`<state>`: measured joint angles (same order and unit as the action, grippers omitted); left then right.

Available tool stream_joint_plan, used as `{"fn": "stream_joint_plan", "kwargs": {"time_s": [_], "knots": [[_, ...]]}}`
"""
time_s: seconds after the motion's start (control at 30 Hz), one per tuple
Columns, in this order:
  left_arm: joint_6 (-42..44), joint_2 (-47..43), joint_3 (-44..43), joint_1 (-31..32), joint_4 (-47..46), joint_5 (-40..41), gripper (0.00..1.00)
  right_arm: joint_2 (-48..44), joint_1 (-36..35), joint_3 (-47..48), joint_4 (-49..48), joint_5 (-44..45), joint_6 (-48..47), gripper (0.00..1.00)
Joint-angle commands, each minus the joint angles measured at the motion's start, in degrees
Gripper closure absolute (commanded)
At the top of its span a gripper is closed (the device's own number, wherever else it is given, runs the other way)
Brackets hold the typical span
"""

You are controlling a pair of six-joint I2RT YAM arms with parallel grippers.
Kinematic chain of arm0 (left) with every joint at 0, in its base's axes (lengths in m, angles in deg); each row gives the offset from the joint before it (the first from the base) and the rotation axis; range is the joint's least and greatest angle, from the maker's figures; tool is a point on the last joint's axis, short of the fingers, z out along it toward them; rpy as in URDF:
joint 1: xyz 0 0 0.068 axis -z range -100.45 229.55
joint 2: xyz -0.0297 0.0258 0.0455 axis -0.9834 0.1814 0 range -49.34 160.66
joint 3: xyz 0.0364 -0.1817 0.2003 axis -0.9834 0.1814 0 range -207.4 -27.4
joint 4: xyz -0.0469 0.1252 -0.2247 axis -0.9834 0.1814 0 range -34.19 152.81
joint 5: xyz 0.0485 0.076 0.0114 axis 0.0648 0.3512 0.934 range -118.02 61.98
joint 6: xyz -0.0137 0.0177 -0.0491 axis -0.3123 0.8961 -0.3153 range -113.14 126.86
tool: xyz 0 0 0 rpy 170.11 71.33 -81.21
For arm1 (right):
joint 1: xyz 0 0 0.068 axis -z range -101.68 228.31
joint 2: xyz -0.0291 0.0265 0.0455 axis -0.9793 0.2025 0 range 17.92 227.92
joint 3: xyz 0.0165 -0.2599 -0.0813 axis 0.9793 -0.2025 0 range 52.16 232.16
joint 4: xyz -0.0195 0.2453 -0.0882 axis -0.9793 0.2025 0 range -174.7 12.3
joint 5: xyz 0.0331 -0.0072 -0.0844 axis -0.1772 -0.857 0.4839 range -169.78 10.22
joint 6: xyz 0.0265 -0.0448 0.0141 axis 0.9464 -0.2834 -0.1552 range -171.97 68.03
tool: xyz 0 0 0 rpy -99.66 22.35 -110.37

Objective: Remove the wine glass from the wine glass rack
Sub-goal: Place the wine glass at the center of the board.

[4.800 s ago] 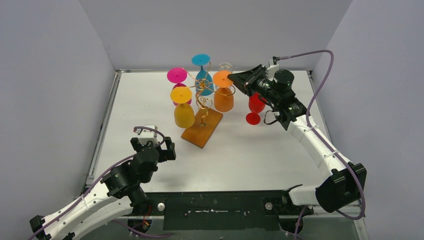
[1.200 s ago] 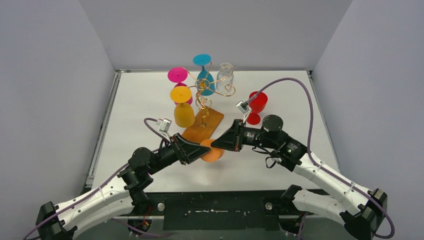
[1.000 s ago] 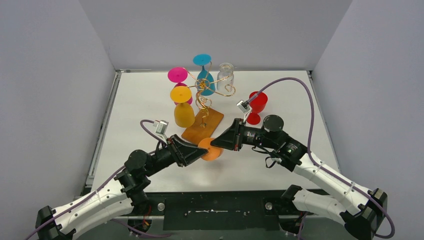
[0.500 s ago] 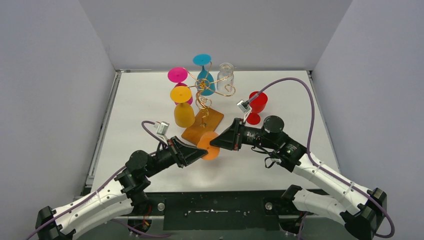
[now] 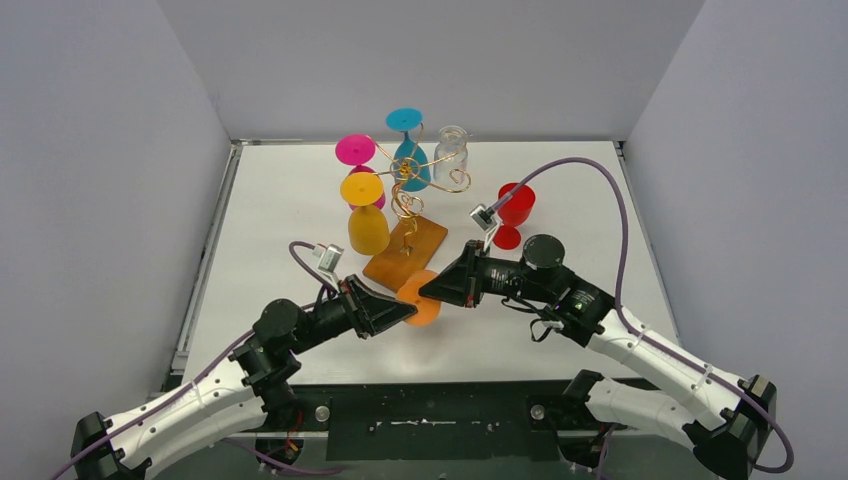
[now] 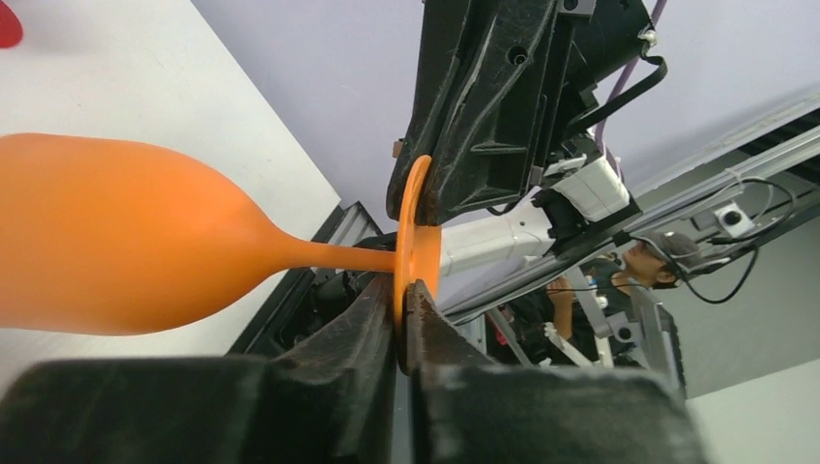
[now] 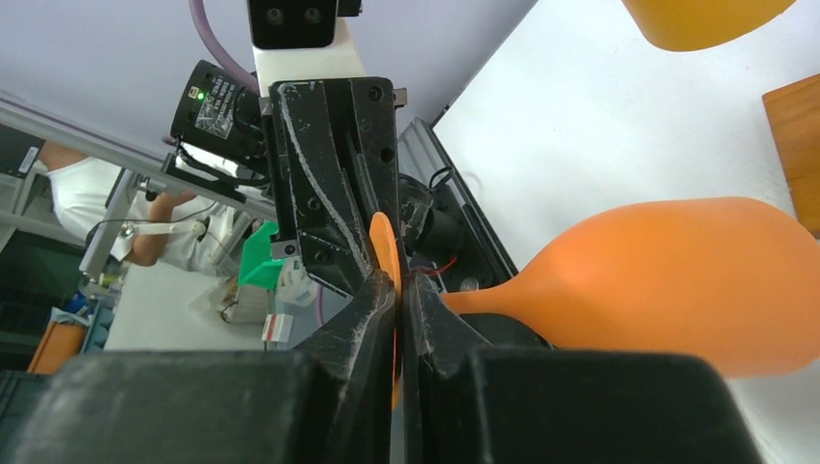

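The orange wine glass [image 5: 420,303] hangs upside down in the air in front of the wine glass rack [image 5: 405,190], clear of its gold wire arms. My left gripper [image 5: 405,311] and my right gripper [image 5: 432,290] meet at its round foot from opposite sides. In the left wrist view the left gripper [image 6: 403,300] is shut on the lower rim of the foot [image 6: 416,232], with the bowl [image 6: 97,232] to the left. In the right wrist view the right gripper [image 7: 398,285] is shut on the foot's [image 7: 385,242] rim, bowl [image 7: 677,280] to the right.
Pink [image 5: 355,150], blue [image 5: 403,120], yellow [image 5: 365,215] and clear [image 5: 451,150] glasses hang on the rack above its wooden base [image 5: 405,255]. A red glass [image 5: 512,212] stands upright on the table to the right. Grey walls close in three sides.
Earlier the orange glass hung on the rack at my right gripper. Now it is off the rack, near the front, gripped by both grippers. In the last second it only shifted slightly.
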<state>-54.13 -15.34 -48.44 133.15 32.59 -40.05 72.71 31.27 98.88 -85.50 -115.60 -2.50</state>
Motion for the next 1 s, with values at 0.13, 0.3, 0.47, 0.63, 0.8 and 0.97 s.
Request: {"fn": "stream_joint_plan", "kwargs": {"time_s": [0.13, 0.3, 0.47, 0.63, 0.8, 0.97], "knots": [[1.4, -0.9, -3.0, 0.4, 3.0, 2.8, 0.69, -5.2, -2.1, -2.7, -5.1, 12.5, -0.1, 1.00], [-1.6, -0.7, 0.6, 0.4, -3.7, 1.6, 0.65, -8.8, -2.2, -8.3, -12.5, 14.4, 2.8, 1.00], [-5.4, 3.5, 2.7, 0.4, -13.2, -3.1, 0.65, -9.4, -2.3, -9.9, -13.1, 15.0, 2.6, 1.00], [-6.7, 8.9, 0.5, 0.5, -14.5, -6.3, 0.59, -10.1, -2.3, -12.2, -17.2, 15.3, 4.0, 1.00], [-10.4, 7.3, 4.1, 0.4, -17.8, 1.5, 0.51, -9.6, -2.3, -12.4, -16.3, 16.2, 4.1, 1.00], [-8.4, -1.5, 3.9, 0.4, -4.0, 6.6, 0.20, -10.0, -2.4, -11.3, -15.2, 20.0, 3.9, 1.00]]}}
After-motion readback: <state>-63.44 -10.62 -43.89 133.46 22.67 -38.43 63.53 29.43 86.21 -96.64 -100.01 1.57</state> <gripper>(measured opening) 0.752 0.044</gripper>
